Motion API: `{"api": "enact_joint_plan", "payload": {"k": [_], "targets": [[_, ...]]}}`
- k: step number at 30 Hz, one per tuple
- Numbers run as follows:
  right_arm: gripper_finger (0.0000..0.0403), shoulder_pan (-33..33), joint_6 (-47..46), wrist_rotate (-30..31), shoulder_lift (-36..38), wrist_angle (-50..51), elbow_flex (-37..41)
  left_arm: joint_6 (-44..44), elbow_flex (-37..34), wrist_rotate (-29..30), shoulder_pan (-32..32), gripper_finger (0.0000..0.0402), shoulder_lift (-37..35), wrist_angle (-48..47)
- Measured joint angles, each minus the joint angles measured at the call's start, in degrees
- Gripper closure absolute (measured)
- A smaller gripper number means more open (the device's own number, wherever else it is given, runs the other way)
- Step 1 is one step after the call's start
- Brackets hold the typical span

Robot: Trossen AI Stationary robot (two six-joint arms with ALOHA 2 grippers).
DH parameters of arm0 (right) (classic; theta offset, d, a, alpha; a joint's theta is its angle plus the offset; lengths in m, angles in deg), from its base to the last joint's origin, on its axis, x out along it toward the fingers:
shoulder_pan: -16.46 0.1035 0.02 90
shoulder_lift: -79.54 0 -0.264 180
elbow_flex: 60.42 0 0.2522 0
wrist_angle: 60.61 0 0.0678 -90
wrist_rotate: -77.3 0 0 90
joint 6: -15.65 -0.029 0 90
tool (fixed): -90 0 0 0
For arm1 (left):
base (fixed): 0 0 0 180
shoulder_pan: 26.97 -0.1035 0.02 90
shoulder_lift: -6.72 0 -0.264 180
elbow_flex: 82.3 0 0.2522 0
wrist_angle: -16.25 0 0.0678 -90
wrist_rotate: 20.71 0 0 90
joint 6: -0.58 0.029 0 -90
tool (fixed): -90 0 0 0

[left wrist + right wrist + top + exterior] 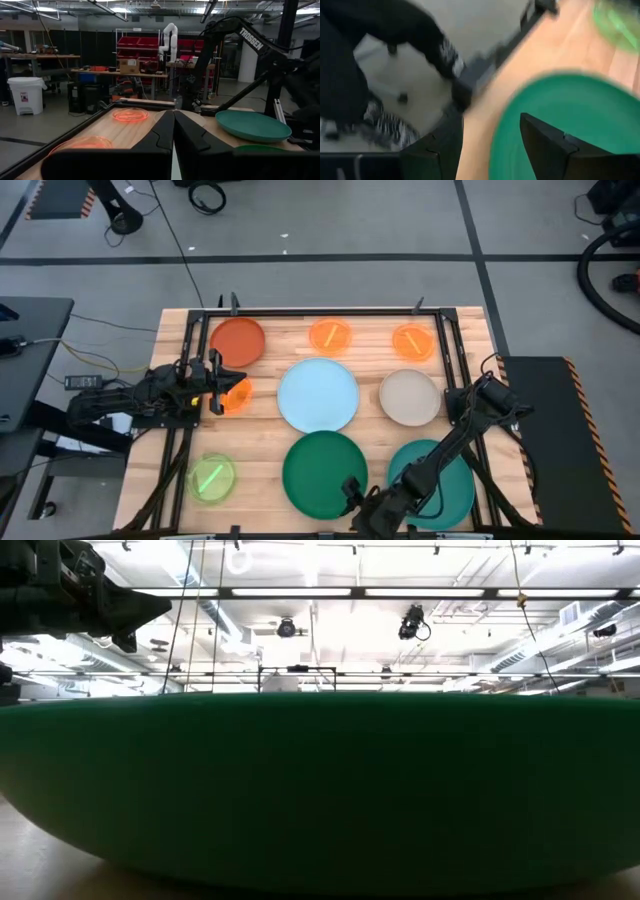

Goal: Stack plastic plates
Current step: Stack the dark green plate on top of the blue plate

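The right jaws (pixel 352 492) stand open above the dark green plate's (pixel 324 470) near rim, not yet placed to pinch its edge. The left jaws (pixel 216 383) are closed, empty, an orange plate (pixel 236 395) just beyond them on the tabletop (pixel 260 430).

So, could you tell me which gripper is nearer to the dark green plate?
The right. The right gripper is above the dark green plate's near edge, while the left gripper is up by a small orange plate.
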Motion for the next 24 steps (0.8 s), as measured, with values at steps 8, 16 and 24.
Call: {"api": "enact_joint_plan", "payload": {"k": [8,16,24], "targets": [[0.0219,-1.3,-2.4,2.0,-1.2,11.0,-0.1,0.0,0.0,0.0,0.0,0.0386,0.0,-0.1],[0.0248,-2.4,-1.1,0.0,-2.9,12.7,-0.1,0.0,0.0,0.0,0.0,0.0386,0.0,0.0],[0.0307,-3.3,4.3,-2.9,-4.7,12.0,-0.1,0.0,0.0,0.0,0.0,0.0386,0.0,-0.4]]}}
